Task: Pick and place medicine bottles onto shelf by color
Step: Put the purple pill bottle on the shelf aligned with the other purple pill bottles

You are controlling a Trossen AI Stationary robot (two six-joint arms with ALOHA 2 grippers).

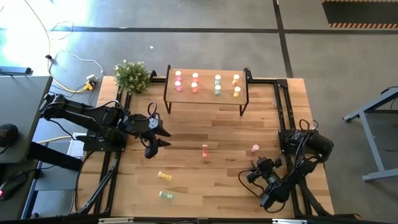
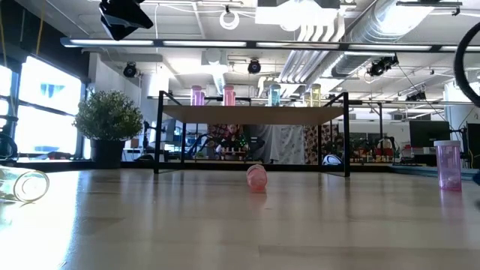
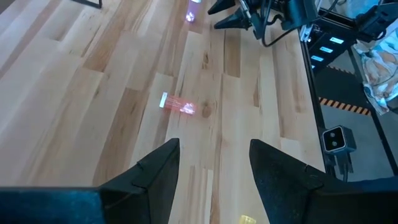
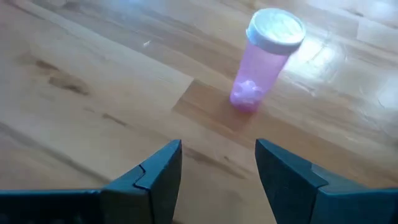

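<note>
Gleaming pink cylindrical bottle [image 4: 264, 59] (white-capped)

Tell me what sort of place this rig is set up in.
Probably an industrial-style lab or workshop. Exposed ducts and pipes run under the ceiling, the floor around the wooden table is bare concrete with taped lines, and loose cables trail across it. A potted plant sits at one table corner.
</note>
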